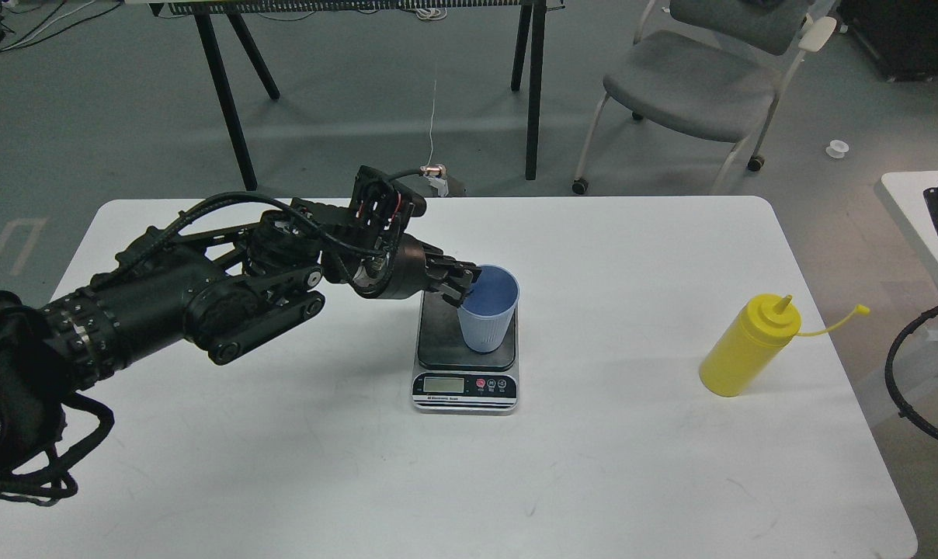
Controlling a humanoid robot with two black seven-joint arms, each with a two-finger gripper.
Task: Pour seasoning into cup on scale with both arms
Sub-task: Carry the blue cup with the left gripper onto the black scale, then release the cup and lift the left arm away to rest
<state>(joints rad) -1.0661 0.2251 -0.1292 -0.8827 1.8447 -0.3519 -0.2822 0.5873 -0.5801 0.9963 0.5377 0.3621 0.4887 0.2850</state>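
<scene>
Left pincer at cup rim

You see, around the black-and-silver scale: light-blue ribbed cup on it, yellow bottle to its right, white table beneath.
</scene>
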